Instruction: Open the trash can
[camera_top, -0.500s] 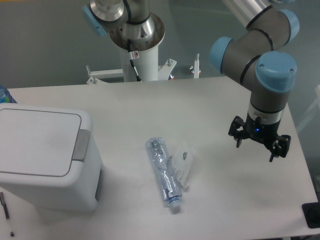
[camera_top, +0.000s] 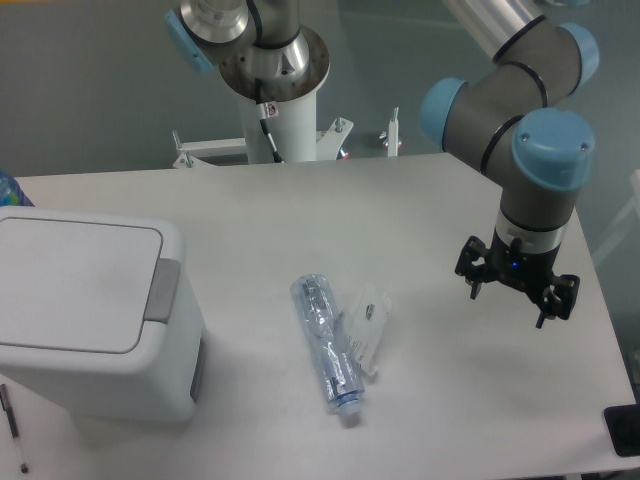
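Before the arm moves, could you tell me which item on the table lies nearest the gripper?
The small clear packet, just right of the bottle, is nearest the gripper; the trash can sits far left.

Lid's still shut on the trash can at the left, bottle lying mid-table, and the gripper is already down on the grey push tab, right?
Not quite. The fixed camera shows the gripper far to the right, nowhere near the grey push tab. The rest holds: the trash can sits at the left with its lid shut, and the bottle lies mid-table.
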